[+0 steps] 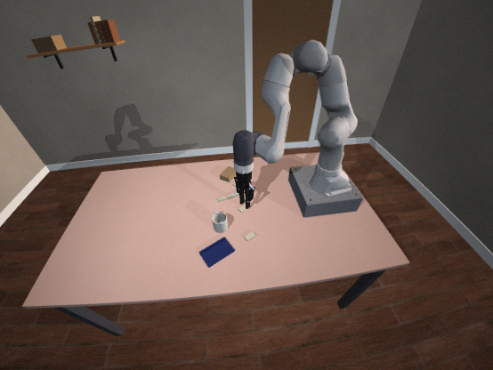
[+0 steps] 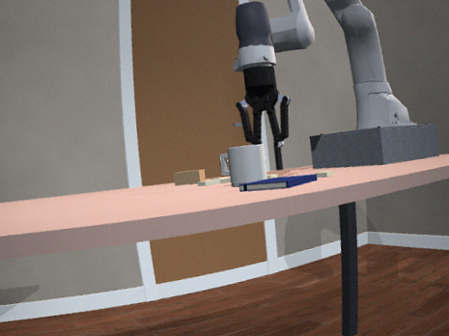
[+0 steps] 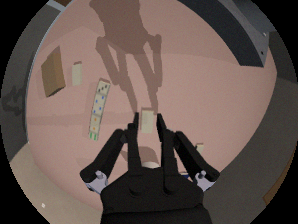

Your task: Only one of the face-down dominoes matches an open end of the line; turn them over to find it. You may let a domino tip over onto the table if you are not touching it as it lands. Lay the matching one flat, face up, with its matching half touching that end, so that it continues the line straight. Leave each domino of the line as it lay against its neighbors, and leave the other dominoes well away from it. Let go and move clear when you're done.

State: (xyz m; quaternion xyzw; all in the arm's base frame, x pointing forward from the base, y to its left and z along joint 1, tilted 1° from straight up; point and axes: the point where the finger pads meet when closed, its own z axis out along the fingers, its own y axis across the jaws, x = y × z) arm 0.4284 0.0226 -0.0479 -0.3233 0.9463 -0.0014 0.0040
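Note:
The domino line (image 1: 227,197) (image 2: 210,182) (image 3: 98,108) lies face up, with dark pips at one end and green pips at the other in the wrist view. One pale face-down domino (image 3: 147,122) (image 1: 242,209) lies flat below my gripper (image 1: 245,205) (image 2: 270,143) (image 3: 147,118). My gripper points down with its fingers partly apart and empty, above that domino, one finger to each side of it in the wrist view. A second blank domino (image 3: 76,74) lies near the wooden block. A third (image 1: 250,236) (image 2: 325,173) (image 3: 200,148) lies near the book.
A wooden block (image 1: 228,173) (image 2: 190,177) (image 3: 53,74) stands beyond the line. A white mug (image 1: 220,222) (image 2: 247,164) stands between the line and a dark blue book (image 1: 217,252) (image 2: 298,179). The robot's grey base (image 1: 327,202) is at the right.

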